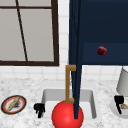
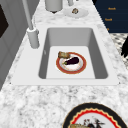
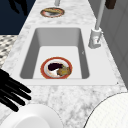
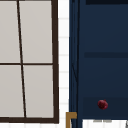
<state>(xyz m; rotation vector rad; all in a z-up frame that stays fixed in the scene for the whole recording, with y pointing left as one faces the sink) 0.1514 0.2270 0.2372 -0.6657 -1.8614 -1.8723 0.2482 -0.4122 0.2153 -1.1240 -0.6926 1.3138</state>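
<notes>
Speckled marble worktop (image 1: 25,86) runs round a white sink (image 1: 50,96), with a window (image 1: 27,32) behind and a navy cabinet (image 1: 105,25) above whose door (image 1: 76,50) stands open, edge-on over the basin, its brass handle (image 1: 68,83) facing left. The left robot hand (image 1: 39,109) hangs at the sink's left rim, fingers loose and pointing down, holding nothing; a patterned plate (image 1: 3,105) lies further left. The right robot hand (image 1: 119,101) hovers over a white plate (image 3: 32,116) on the worktop to the right of the sink, beside a grey canister (image 1: 123,81); from the right side its fingers are spread straight and empty. In the basin lies a red-rimmed plate (image 2: 71,72) with an eggplant (image 2: 72,60) and bread (image 2: 63,54). A dark red fruit (image 1: 102,50) rests on the cabinet shelf, and a red ball (image 1: 65,117) shows low in the front view; what it is I cannot tell. The open door looks like the main hazard: either hand rising near the sink's middle could strike its lower edge. The right hand is also close enough to clip the canister or tilt the white plate.
</notes>
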